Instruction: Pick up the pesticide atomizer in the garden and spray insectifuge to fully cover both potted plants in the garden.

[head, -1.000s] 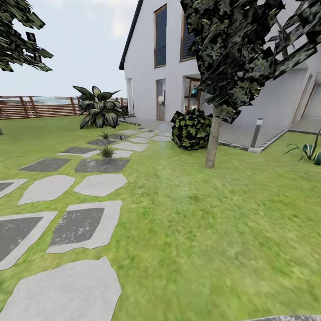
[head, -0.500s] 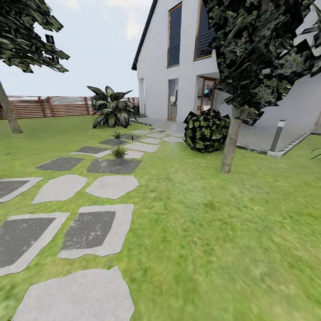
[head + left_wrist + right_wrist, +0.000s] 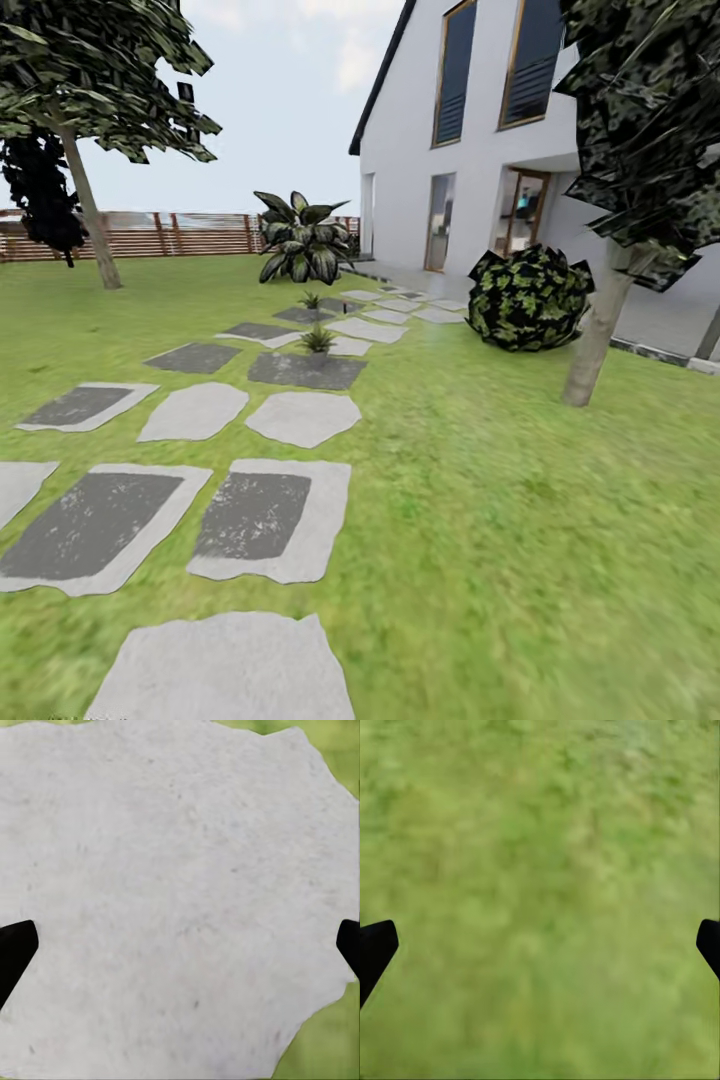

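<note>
Two small potted plants stand far ahead on the stepping slabs of the garden lawn: the nearer potted plant by a dark slab, the farther potted plant behind it. The pesticide atomizer is too small to make out from here. My left gripper is open, its dark fingertips at the picture's edges over a pale grey slab. My right gripper is open over bare grass, with nothing between its fingers.
A path of grey stepping slabs runs from me toward the white house. A huge striped-leaf plant stands before the slat fence. A round bush and a tree trunk stand at the right, another tree at the left.
The head view has swung to the left: house, bush, tree and slabs have all shifted rightward in the picture, and a left-hand tree and more fence have come into sight.
</note>
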Robot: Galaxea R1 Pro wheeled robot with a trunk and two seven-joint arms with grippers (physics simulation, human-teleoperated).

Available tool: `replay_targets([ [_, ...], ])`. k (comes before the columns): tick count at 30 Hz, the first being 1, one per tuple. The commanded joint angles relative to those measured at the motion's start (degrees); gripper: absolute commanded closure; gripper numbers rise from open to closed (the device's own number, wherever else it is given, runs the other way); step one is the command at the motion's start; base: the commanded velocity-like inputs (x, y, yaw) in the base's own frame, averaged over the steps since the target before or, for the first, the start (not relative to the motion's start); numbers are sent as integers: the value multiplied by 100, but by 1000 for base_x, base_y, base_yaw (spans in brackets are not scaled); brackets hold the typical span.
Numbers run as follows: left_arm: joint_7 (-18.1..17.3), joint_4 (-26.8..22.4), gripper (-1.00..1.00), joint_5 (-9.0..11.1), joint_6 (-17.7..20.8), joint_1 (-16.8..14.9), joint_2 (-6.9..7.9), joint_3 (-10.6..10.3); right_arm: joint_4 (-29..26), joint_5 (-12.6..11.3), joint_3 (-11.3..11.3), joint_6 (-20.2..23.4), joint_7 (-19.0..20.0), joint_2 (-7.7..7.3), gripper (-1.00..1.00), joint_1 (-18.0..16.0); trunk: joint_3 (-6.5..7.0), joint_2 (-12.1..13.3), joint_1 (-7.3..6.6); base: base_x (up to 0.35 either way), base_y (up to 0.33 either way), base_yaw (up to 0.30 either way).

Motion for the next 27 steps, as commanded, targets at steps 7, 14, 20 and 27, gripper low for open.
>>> replay_targets([
  [7,5,8,-100,7,-20,-6,-1,4,1,18,2,-15,1,-2,-100,0,-5,-2,2,246,229,277],
  [14,5,8,-100,7,-20,-6,-1,4,0,17,2,-15,2,-2,-100,1,-5,-2,2,275,229,204],
  [20,4,8,-100,7,-20,-5,-1,4,0,17,2,-15,3,-2,-100,-2,-5,-2,2,286,211,8],
  [27,3,8,-100,7,-20,-4,-1,4,-3,11,4,-15,19,5,-100,-2,-5,-2,2,296,186,0],
])
